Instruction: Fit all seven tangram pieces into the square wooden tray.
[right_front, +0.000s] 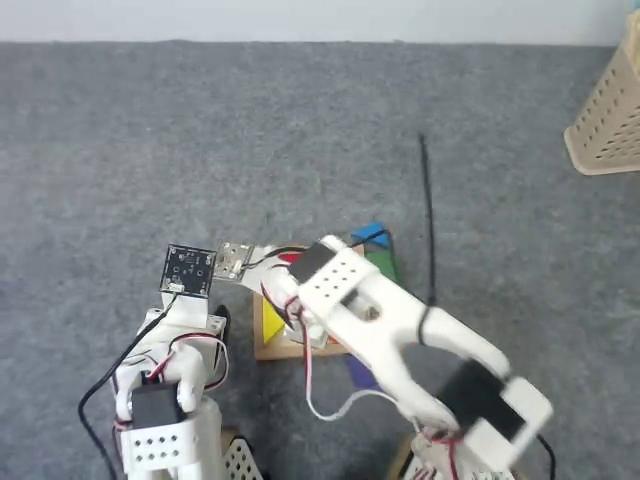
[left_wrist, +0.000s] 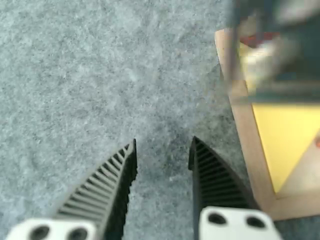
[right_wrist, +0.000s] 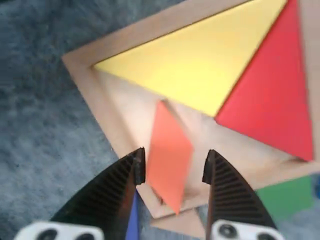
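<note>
Currently the right pincer (right_wrist: 172, 167) is hovering, jaws parted, over the orange parallelogram (right_wrist: 170, 155) lying between its tips in the wooden tray (right_wrist: 95, 100); light, thin and stiff, it is probably needing an edgewise grip.

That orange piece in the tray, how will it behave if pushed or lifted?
The orange piece looks thin and flat with crisp edges, so probably stiff and light. Its smooth face suggests it would slide easily across the tray when pushed. Being so thin, it may slip from the right tool when pinched.
</note>
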